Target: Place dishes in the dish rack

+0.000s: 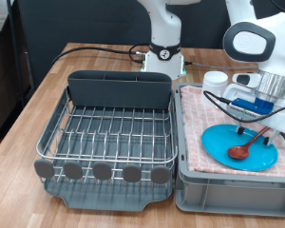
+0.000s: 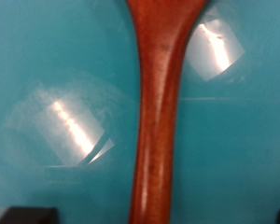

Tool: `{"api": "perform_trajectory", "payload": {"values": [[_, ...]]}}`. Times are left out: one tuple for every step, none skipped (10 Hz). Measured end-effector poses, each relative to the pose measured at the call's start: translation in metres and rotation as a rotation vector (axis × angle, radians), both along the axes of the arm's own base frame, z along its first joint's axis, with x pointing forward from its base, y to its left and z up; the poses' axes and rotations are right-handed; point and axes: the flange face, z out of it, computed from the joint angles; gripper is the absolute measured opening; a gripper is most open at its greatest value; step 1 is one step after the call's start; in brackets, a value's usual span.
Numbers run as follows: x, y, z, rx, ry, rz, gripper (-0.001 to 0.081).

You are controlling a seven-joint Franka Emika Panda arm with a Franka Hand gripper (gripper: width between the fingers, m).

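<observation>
A Franka arm works over a wooden counter (image 1: 28,100) where the dish rack (image 1: 109,142), a dark grey tray with a silver wire grid, a tall utensil compartment at its far end and round tabs along its near edge, stands with nothing visible on its wires. By that evidence the task looks barely begun: none of the three dishes has reached the rack.

All three sit at the exterior view's right, on the pink checked cloth (image 1: 195,119) that covers a light grey bin (image 1: 228,190) just beside the rack. The light-blue plate (image 1: 218,142) lies flat on the cloth, the brown wooden spoon (image 1: 248,142) rests across it with its bowl on the plate and its handle slanting up toward the arm, and the small white cup (image 1: 215,82) stands at the far edge of the cloth.

The gripper (image 1: 256,122) is low over the plate, at the spoon's handle. The wrist view looks straight down that handle against the blue of the plate, with dark fingertips (image 2: 23,216) only just showing at the frame's edge, well to either side of the wood. The jaws appear spread and straddle the handle without pinching it; nothing is held.
</observation>
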Motion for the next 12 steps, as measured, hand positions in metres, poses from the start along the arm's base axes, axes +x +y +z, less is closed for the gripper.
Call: {"api": "perform_trajectory", "payload": {"values": [[0.0,-0.001,0.0,0.0,-0.001,0.0,0.0452],[0.001,-0.001,0.0,-0.001,-0.001,0.0,0.0292],[0.001,-0.001,0.0,0.0,-0.002,-0.001,0.0292],[0.001,-0.002,-0.001,0.002,-0.002,-0.002,0.0154],[0.001,-0.002,-0.001,0.005,-0.003,-0.003,0.0086],[0.001,-0.002,-0.002,0.007,-0.004,-0.003,0.0086],[0.001,-0.002,-0.001,0.007,-0.004,-0.002,0.0086],[0.002,-0.002,0.0,0.002,-0.003,0.002,0.0086],[0.002,-0.001,0.006,-0.006,-0.006,0.002,0.0086],[0.003,0.001,0.019,-0.014,-0.009,-0.001,0.0086],[0.002,0.002,0.034,-0.022,-0.002,-0.002,0.0086],[0.001,0.003,0.049,-0.025,0.013,-0.004,0.0086]]}}
